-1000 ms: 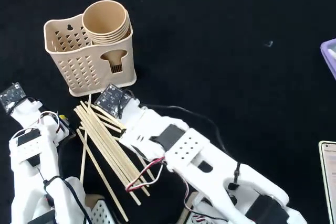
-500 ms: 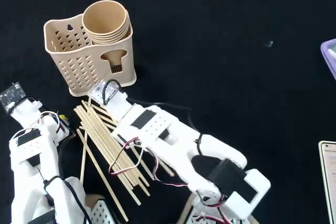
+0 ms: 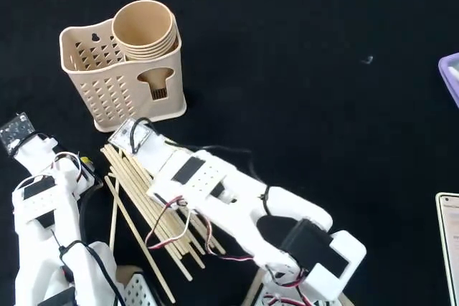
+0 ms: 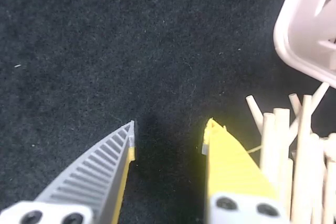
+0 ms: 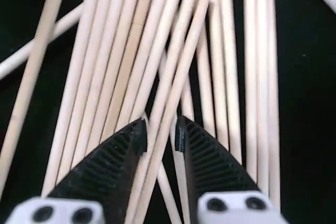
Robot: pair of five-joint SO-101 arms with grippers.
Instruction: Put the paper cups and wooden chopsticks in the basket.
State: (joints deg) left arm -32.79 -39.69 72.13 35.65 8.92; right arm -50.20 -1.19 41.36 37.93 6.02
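Where the paper cups (image 3: 145, 28) stand: nested in one stack, upright in the basket (image 3: 118, 87), so this half of the task looks done to me.
Wooden chopsticks (image 3: 143, 195): all lying in a loose fan on the table (image 3: 323, 105), just in front of the basket, with their far ends near its foot.
Right gripper (image 5: 158, 128): low over the fan, jaws slightly open around one stick, not gripping it yet as far as I can judge (the neighbours lie so tight that a second may come along).
Left gripper (image 4: 168, 132): spread open over bare table beside the stick ends, holding nothing; I think it sits there to keep out of the way.
Basket: the compartment beside the cups is free, probably meant for the sticks.
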